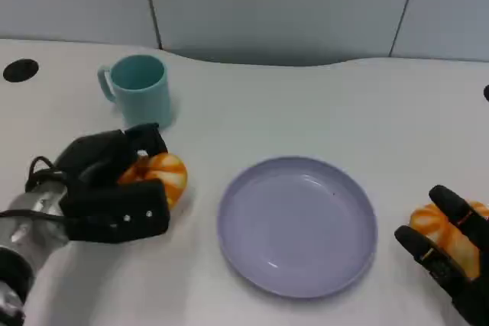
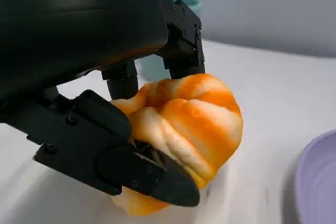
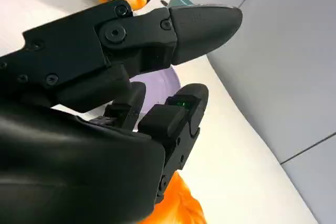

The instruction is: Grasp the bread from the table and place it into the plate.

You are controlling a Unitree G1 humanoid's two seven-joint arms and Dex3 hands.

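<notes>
A: Where is the orange and cream striped bread roll at this moment?

B: It is at the left side of the head view, on the white table, a little to the left of the round lilac plastic plate. It is not in the plate. The left hand has its black fingers closed around this roll. In the left wrist view one finger lies under the roll and others press on it from above, so the roll is clamped between them.

A: And the right hand?

B: The right hand is at the lower right corner of the head view. Its fingers lie over a second orange striped bread roll, which sits just to the right of the plate. In the right wrist view the fingers are above this second roll, but I cannot tell if they really grip it or only rest near it.

A: What else is on the table?

B: A light blue cup with a handle stands upright in the upper left of the head view, behind the left hand. A black round spot is at the far left edge of the table.
</notes>
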